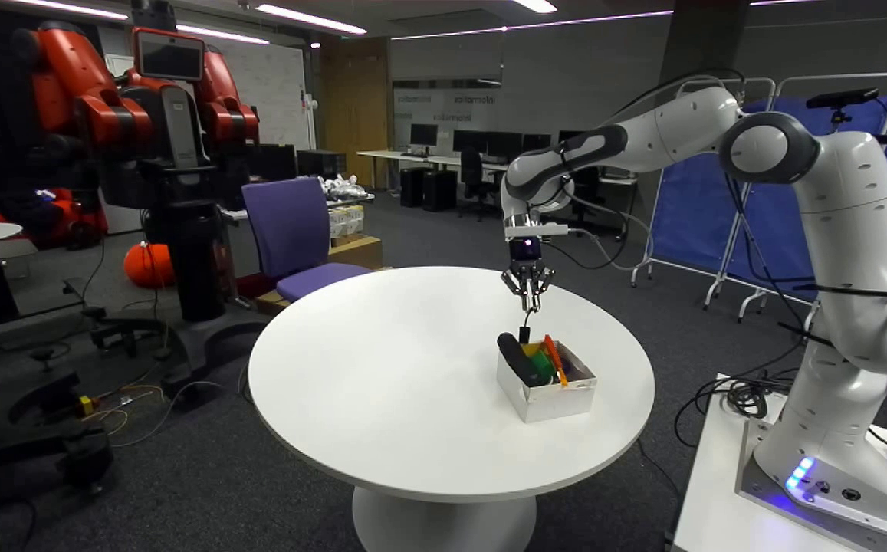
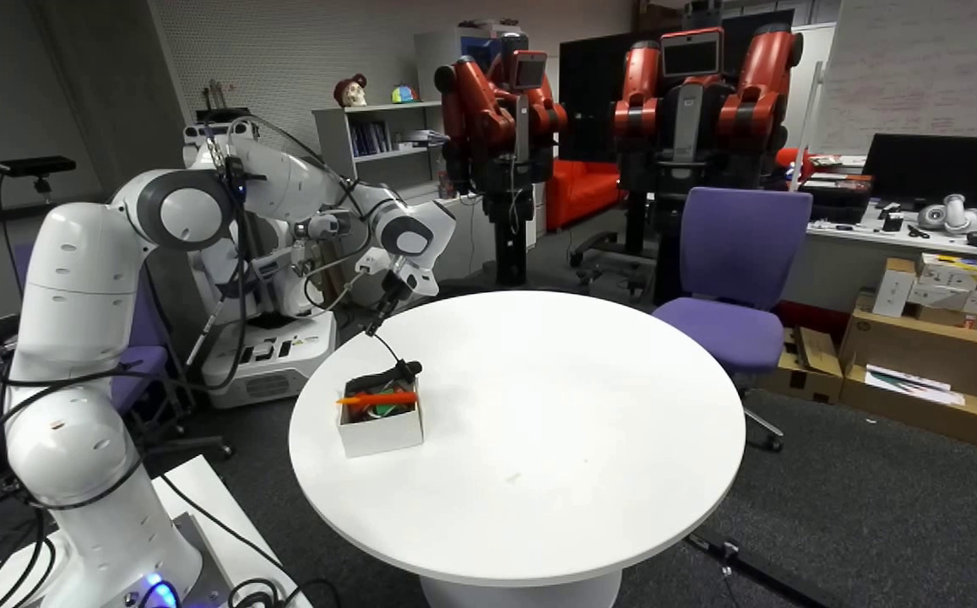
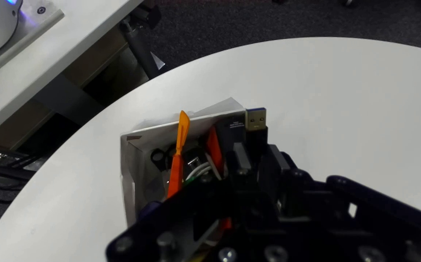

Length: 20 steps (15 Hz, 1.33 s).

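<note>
Black USB cable with a dark plastic plug (image 1: 524, 335): one piece, suspended directly below the black two-fingered pincer (image 1: 531, 305). Silver metal connector with a blue edge (image 3: 255, 119): at the end away from the fingertips. Condition of the pincer: narrow, pads nearly together, pinching the cable above the plug (between the two, it shows as a thin dark line in both exterior views).

White open-topped cardboard box (image 1: 558, 404): lower than the pincer and off to its left in the wrist view; plug near the rim, contact not determinable.

Contents of box, all below pincer level: black cylindrical tube (image 1: 518, 359), along the side nearest the pincer; slim red-and-orange plastic knife-shaped piece (image 3: 176, 174), farther from the pincer than the tube, its orange end over the rim; green object (image 1: 543, 364), form partly hidden, between them; white looped cord (image 3: 198, 170), left of the pincer in the wrist view.

White round tabletop (image 1: 382, 368): beneath pincer and box. Purple upholstered chair (image 2: 741, 253): well apart from the pincer, past the tabletop's edge.
</note>
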### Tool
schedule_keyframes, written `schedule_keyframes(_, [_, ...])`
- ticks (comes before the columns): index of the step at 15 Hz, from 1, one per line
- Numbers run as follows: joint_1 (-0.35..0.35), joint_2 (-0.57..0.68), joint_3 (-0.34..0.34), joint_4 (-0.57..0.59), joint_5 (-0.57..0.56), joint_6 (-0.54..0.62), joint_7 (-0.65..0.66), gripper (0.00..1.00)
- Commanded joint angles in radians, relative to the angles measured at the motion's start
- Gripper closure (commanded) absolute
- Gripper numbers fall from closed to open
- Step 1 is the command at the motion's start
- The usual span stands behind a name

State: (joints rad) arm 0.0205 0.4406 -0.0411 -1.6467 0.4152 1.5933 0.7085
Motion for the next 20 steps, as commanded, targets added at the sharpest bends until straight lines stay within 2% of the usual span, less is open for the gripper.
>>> schedule_keyframes(1, [0.003, 0.013, 0.003, 0.029, 0.015, -0.050, 0.057, 0.96])
schedule_keyframes(7, [0.016, 0.026, 0.006, 0.030, 0.008, -0.068, 0.101, 0.96])
schedule_keyframes(16, [0.012, 0.103, 0.000, 0.087, -0.018, -0.066, 0.084, 0.96])
schedule_keyframes(17, [0.013, 0.107, 0.000, 0.089, -0.020, -0.064, 0.085, 0.58])
schedule_keyframes(18, [0.014, 0.108, 0.000, 0.089, -0.021, -0.060, 0.084, 0.56])
schedule_keyframes(20, [0.014, 0.111, 0.000, 0.090, -0.022, -0.061, 0.080, 0.41])
